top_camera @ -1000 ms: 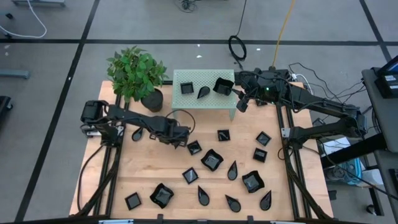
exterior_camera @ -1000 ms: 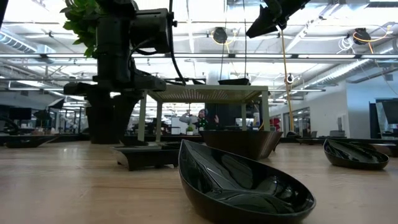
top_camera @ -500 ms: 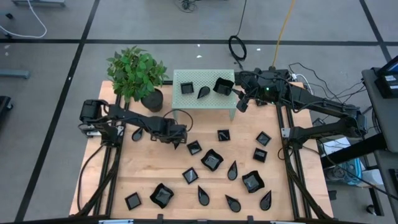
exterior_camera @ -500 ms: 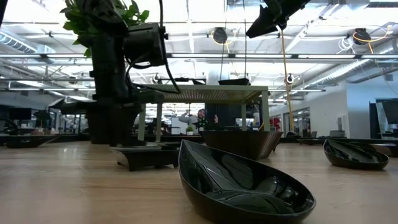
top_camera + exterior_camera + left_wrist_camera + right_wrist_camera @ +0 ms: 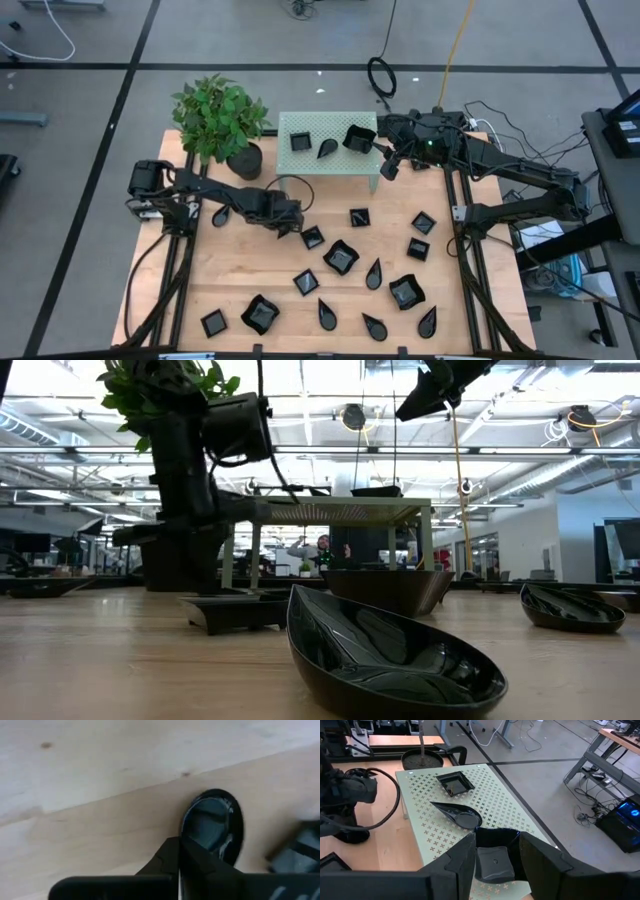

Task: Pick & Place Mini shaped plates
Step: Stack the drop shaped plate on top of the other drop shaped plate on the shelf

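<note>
the left hand (image 5: 288, 222) is pinched closed on the rim of a glossy teardrop plate (image 5: 214, 825) lying on the wooden surface (image 5: 240, 270). it looks light, rigid and slippery, so grip the thin edge. the right hand (image 5: 496, 851) hangs spread apart over the wavy-edged plate (image 5: 492, 864) on the perforated stand (image 5: 485, 800).

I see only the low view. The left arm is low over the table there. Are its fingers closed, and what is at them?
Observer: The left gripper is shut at the rim of a teardrop plate; a real pinch I cannot confirm.
Operator: And the right gripper?
Observer: The right gripper is open, with a wavy-edged plate between its fingers, on the green stand.
Operator: What else lies on that stand?
Observer: One flat square plate and a second teardrop.
</note>
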Robot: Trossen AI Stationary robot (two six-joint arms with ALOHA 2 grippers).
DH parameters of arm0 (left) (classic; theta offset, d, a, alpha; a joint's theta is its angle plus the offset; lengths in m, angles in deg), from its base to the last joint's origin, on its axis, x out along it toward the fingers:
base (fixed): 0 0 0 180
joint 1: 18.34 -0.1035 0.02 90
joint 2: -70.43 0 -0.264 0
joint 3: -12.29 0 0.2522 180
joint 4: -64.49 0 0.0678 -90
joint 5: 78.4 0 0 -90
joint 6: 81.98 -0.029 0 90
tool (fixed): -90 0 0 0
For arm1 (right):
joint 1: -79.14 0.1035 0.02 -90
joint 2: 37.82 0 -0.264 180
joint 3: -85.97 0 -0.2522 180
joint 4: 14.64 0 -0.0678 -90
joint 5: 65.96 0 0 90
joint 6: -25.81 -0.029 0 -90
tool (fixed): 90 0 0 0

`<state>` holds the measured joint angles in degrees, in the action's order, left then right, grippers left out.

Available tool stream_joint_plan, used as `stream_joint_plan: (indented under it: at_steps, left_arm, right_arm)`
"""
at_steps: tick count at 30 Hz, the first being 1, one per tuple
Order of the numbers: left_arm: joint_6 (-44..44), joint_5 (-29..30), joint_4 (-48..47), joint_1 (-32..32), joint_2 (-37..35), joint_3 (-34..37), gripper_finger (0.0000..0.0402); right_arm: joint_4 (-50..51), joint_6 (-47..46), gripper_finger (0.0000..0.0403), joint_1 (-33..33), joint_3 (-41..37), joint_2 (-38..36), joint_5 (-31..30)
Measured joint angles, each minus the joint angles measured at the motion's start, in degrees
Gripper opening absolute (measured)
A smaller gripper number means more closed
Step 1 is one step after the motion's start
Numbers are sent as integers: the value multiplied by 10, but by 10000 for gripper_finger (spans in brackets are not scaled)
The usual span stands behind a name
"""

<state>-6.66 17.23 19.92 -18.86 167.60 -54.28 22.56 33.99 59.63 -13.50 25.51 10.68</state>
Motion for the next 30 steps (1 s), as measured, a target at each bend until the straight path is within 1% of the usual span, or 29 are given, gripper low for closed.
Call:
stream_joint_plan:
  at_steps: [3,10,13,18,23,27,30]
  left_arm:
    - [-42,11,0,-2,-22,-19,7]
    - [-131,96,-3,-16,-72,-80,7]
    - [-180,121,4,-25,-84,-112,4]
    - [-273,130,21,-44,-89,-179,8]
    - [-350,144,57,-75,-89,-227,4]
    - [-384,143,74,-108,-89,-239,10]
    - [-392,125,75,-130,-89,-239,9]
  right_arm:
    - [0,0,141,0,0,0,0]
    - [0,0,141,0,0,0,0]
    - [0,0,141,0,0,0,0]
    - [-1,-5,141,0,0,0,0]
    - [-1,-27,141,0,0,0,0]
    - [-1,-44,141,0,0,0,0]
    - [-1,-45,141,0,0,0,0]
